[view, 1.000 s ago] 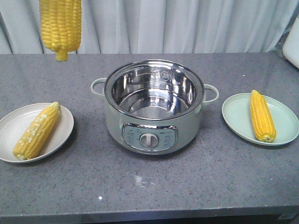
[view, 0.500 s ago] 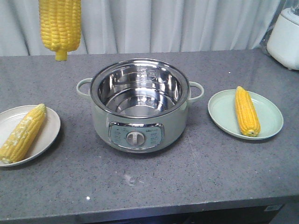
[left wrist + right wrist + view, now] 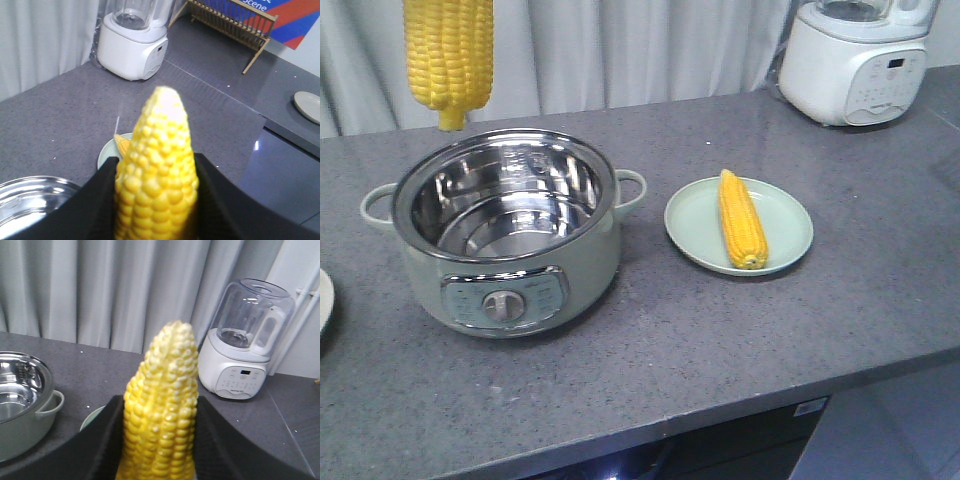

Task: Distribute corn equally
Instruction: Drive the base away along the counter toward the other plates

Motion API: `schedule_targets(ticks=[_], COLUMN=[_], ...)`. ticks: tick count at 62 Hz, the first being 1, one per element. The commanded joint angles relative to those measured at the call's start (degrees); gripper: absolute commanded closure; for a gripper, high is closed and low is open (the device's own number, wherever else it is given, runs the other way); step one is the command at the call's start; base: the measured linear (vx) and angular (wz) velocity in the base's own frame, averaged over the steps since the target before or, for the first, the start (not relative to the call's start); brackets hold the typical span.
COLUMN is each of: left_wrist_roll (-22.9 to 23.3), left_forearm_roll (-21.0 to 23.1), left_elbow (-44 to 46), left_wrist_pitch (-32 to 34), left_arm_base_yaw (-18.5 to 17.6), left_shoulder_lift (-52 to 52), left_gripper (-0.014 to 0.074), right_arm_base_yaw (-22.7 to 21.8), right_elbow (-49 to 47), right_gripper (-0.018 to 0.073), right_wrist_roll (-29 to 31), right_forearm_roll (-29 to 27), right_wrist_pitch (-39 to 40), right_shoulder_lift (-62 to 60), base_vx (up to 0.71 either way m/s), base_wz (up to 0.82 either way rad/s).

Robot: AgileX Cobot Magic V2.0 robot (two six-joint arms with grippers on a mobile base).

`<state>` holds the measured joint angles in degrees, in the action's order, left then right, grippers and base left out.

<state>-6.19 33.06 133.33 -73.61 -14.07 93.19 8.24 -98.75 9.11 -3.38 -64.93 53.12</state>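
My left jaws clenched on a cob (image 3: 155, 170), right jaws on a second cob (image 3: 161, 410); pot (image 3: 590, 250) empty, third cob (image 3: 742, 218) on right plate (image 3: 695, 215); two unplaced.

- Cobs of corn: four. One left-hand cob (image 3: 157, 145) sits between the fingers of the left hand (image 3: 156, 162). One right-hand cob (image 3: 161, 385) sits between the fingers of the right hand (image 3: 160, 401). One plate cob (image 3: 742, 220) lies on the green plate (image 3: 692, 222), and another on the pale plate, now out of view.
- The front view shows one hanging cob (image 3: 448, 55); I cannot tell which held cob it is.
- Hands: two, each closed on its cob.
- Plates: three. These are the green plate, a pale plate (image 3: 323, 298) cut off by the left edge, and a far plate (image 3: 307, 106) on another surface.
- Pots: one pot (image 3: 575, 255), with two side handles and one knob (image 3: 498, 305).
- Blenders: one blender (image 3: 855, 65).
- Dish racks: one dish rack (image 3: 230, 21).
- Desks: one desk (image 3: 740, 340).
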Motion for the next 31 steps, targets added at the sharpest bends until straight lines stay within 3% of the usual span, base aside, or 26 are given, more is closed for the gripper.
schedule_targets(ticks=[1,31], left_wrist_roll=[0.72,0.72], left_forearm_roll=[2.28,2.28], left_elbow=[1.28,1.28], left_wrist_pitch=[1.87,1.87], left_arm_base_yaw=[-0.12,-0.12], left_shoulder_lift=[-2.17,-2.17], left_gripper=[0.0603,0.0603], right_arm_base_yaw=[-0.36,-0.36], right_elbow=[-0.88,-0.88], right_gripper=[0.0564,0.0564], right_wrist_roll=[0.20,0.20], right_forearm_roll=[0.21,0.21], right_wrist_pitch=[5.03,5.05], right_shoulder_lift=[0.26,0.26], base_vx=[0.00,0.00], base_wz=[-0.39,-0.38])
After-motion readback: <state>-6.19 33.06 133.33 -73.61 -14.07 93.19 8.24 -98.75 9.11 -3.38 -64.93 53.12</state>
